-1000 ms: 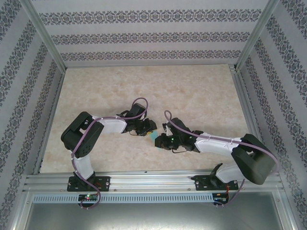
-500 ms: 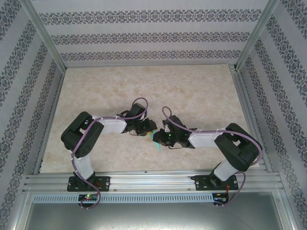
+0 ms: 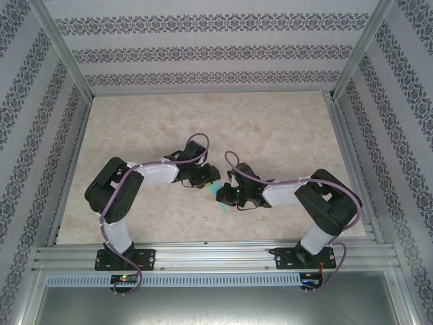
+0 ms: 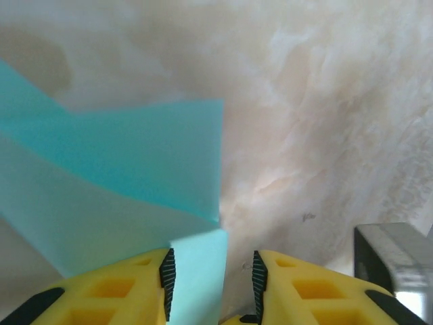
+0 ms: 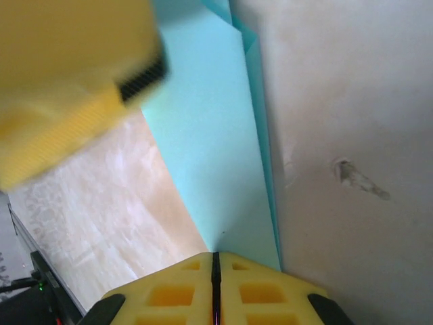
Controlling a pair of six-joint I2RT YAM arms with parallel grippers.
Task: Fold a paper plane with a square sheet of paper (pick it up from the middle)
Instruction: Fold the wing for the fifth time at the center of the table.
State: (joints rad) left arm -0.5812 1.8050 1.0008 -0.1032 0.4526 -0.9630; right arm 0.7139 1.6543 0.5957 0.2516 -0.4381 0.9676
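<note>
Right tool (image 5: 215,257) has pinched shut on paper plane (image 5: 210,149).

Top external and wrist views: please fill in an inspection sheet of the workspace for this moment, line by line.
Surface: pale marbled table, with one small scuff mark.
Job's things: folded teal paper, creased, mid-table between the two grippers.
Clutter: nothing seen.
Grippers: left gripper open, a paper flap between its fingers; right gripper shut on the paper.
Cables: purple cables looped, clear of the paper.
Surroundings: patterned walls, aluminium frame.
</note>
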